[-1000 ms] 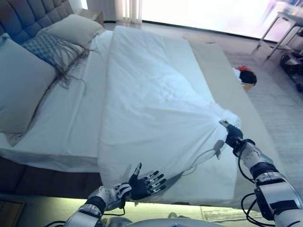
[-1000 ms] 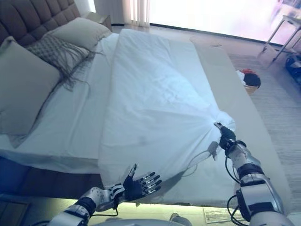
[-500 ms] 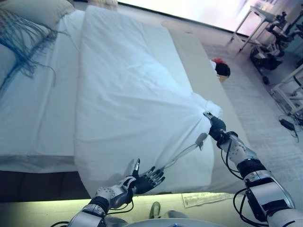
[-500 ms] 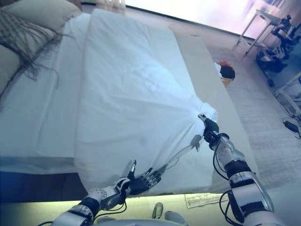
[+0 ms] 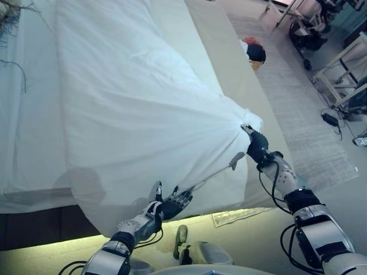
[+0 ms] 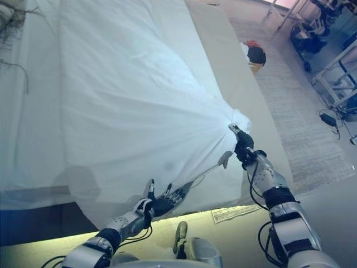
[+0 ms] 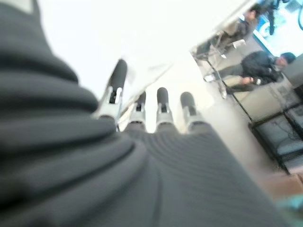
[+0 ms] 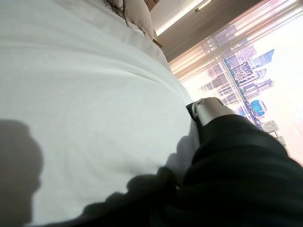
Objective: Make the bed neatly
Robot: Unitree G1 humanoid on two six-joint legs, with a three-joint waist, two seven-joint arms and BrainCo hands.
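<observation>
1. The white duvet [image 5: 143,109] lay spread over the bed [image 5: 229,63], bunched at its near corner.
2. The right hand [image 5: 256,146] clenched that bunched corner.
3. The left hand [image 5: 170,204] hovered with fingers spread beside the duvet's lower edge.

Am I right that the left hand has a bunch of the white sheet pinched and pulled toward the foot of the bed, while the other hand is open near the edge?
Not quite: it is the right hand that has the white sheet bunched in its grip, as the left eye view shows. The left hand is the open one, fingers spread near the sheet's edge.
</observation>
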